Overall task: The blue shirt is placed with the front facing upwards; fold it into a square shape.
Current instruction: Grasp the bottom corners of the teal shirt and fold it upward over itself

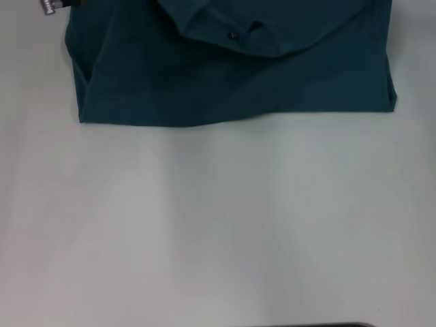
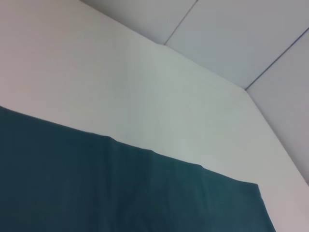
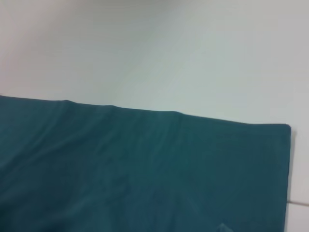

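The blue shirt (image 1: 231, 75) lies at the far side of the white table (image 1: 218, 218), folded into a wide band with a straight near edge. Its collar curve and small dark neck tag (image 1: 234, 35) face up near the middle. A small metallic part of my left gripper (image 1: 49, 5) shows at the top left corner of the head view, just off the shirt's left edge. The left wrist view holds only plain teal cloth (image 2: 120, 193) with a straight edge on the table. In the right wrist view the shirt's cloth (image 3: 145, 169) ends at a corner. The right gripper is out of view.
Bare white tabletop stretches from the shirt's near edge to me. A dark strip (image 1: 313, 325) lines the bottom of the head view. Beyond the table edge (image 2: 207, 72) in the left wrist view lies a tiled floor (image 2: 241, 34).
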`<control>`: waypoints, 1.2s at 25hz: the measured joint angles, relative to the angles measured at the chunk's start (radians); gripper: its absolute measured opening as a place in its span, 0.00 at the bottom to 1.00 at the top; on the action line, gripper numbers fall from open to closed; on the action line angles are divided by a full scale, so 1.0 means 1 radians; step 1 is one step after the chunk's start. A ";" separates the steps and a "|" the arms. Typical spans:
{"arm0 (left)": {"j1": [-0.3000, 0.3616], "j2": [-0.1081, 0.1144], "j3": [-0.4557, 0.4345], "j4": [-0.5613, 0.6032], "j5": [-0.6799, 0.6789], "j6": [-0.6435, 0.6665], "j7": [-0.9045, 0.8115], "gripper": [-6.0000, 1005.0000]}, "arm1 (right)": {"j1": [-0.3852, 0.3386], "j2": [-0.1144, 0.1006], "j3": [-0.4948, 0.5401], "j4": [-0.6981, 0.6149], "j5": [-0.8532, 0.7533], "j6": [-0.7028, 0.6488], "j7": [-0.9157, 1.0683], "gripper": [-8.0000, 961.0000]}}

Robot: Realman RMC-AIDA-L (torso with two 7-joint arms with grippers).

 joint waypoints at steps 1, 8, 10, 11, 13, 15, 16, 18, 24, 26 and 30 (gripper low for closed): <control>0.000 0.001 0.001 0.000 0.000 -0.004 0.000 0.02 | 0.000 0.000 -0.007 0.000 0.000 0.007 -0.001 0.08; 0.002 -0.006 0.003 0.004 0.000 -0.005 0.001 0.02 | -0.007 0.011 -0.060 0.002 -0.002 0.035 -0.003 0.09; 0.002 -0.008 0.003 0.010 -0.001 -0.012 0.005 0.02 | -0.008 0.016 -0.077 0.010 -0.011 0.056 -0.003 0.09; 0.001 -0.009 0.005 0.016 -0.001 -0.018 0.007 0.02 | -0.006 0.019 -0.083 0.015 -0.022 0.065 -0.003 0.09; 0.000 -0.008 0.015 0.026 -0.001 -0.031 0.005 0.02 | 0.002 0.025 -0.088 0.030 -0.056 0.086 -0.001 0.10; 0.000 -0.007 0.023 0.031 -0.001 -0.040 0.001 0.02 | 0.012 0.037 -0.089 0.039 -0.102 0.110 0.005 0.10; 0.000 -0.006 0.026 0.032 -0.001 -0.044 0.000 0.02 | 0.016 0.044 -0.089 0.041 -0.124 0.119 0.007 0.10; 0.000 -0.006 0.026 0.033 -0.001 -0.051 -0.003 0.02 | 0.024 0.058 -0.087 0.040 -0.153 0.139 0.012 0.10; 0.007 -0.004 0.025 0.030 -0.001 -0.078 -0.029 0.02 | 0.029 0.063 -0.086 0.034 -0.158 0.144 0.023 0.11; 0.010 -0.002 0.026 0.029 -0.001 -0.085 -0.035 0.02 | 0.029 0.063 -0.086 0.032 -0.158 0.144 0.027 0.12; 0.011 -0.001 0.027 0.028 -0.001 -0.092 -0.039 0.02 | 0.029 0.064 -0.084 0.032 -0.158 0.148 0.027 0.12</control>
